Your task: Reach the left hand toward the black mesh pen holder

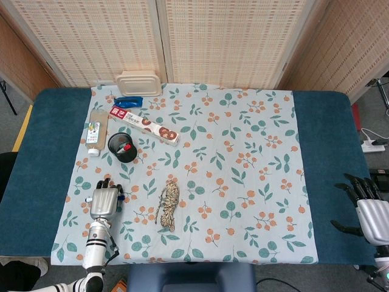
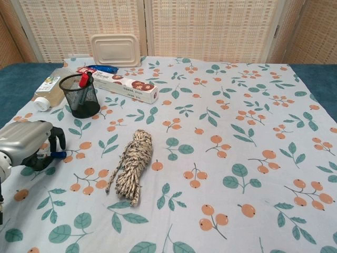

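The black mesh pen holder [image 1: 123,147] [image 2: 80,95] stands upright on the floral cloth at the left, with a red-capped pen inside. My left hand [image 1: 104,201] [image 2: 29,145] is low over the cloth, nearer to me than the holder and well apart from it. Its fingers curl around a white pen with a blue cap [image 2: 57,154], and the thumb sits under the barrel. My right hand [image 1: 371,210] hangs off the table's right edge, fingers spread and holding nothing.
A coiled rope [image 1: 169,204] [image 2: 131,166] lies right of my left hand. Behind the holder lie a bottle [image 2: 50,87], a long printed box [image 2: 124,85], a blue packet [image 1: 129,101] and a beige lidded container [image 2: 115,49].
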You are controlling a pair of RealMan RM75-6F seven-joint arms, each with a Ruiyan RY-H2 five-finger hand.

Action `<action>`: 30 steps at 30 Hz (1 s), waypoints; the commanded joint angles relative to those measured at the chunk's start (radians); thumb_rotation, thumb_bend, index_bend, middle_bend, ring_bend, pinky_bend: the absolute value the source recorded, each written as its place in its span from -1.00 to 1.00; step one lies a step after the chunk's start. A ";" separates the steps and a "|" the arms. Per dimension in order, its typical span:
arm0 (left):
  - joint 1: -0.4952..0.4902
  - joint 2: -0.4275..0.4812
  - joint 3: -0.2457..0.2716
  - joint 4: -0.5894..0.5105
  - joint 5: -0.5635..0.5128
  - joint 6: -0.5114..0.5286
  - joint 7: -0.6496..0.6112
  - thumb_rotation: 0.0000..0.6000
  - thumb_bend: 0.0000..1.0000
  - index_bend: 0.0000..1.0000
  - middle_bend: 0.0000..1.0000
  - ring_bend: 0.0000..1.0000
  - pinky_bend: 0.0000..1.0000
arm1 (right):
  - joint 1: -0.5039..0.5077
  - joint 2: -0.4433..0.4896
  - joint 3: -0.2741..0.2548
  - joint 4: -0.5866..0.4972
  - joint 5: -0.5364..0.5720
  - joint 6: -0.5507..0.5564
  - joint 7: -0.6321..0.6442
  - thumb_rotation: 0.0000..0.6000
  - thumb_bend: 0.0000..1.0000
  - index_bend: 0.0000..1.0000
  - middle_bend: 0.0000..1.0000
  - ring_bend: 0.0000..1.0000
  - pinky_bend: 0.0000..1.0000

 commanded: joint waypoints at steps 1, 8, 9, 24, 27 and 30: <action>-0.001 0.001 0.001 -0.002 -0.003 0.004 0.003 1.00 -0.19 -0.12 -0.05 -0.74 -0.66 | 0.001 0.000 0.000 -0.001 0.001 -0.001 -0.002 1.00 -1.00 -0.50 -0.89 -0.84 -0.87; -0.003 0.005 0.009 -0.005 0.019 0.035 0.003 1.00 -0.19 -0.09 0.00 -0.71 -0.66 | 0.001 0.000 0.001 -0.003 0.000 -0.002 -0.001 1.00 -1.00 -0.50 -0.89 -0.84 -0.87; -0.003 0.007 0.010 -0.007 0.029 0.046 0.004 1.00 -0.19 -0.09 0.01 -0.70 -0.66 | 0.001 0.000 0.001 -0.003 0.001 -0.001 -0.001 1.00 -1.00 -0.50 -0.89 -0.84 -0.87; 0.039 0.278 -0.179 -0.260 0.271 0.268 -0.475 1.00 -0.19 -0.12 0.03 -0.67 -0.61 | -0.003 -0.001 0.004 0.013 -0.015 0.018 0.034 1.00 -1.00 -0.49 -0.89 -0.84 -0.86; 0.042 0.413 -0.276 -0.326 0.245 0.191 -0.736 1.00 -0.19 -0.12 0.04 -0.66 -0.60 | -0.004 -0.001 0.003 0.017 -0.021 0.021 0.042 1.00 -1.00 -0.49 -0.88 -0.84 -0.86; 0.042 0.530 -0.338 -0.370 0.222 0.081 -0.972 1.00 -0.19 -0.10 0.04 -0.65 -0.60 | -0.004 -0.001 0.003 0.020 -0.022 0.021 0.046 1.00 -1.00 -0.49 -0.89 -0.84 -0.86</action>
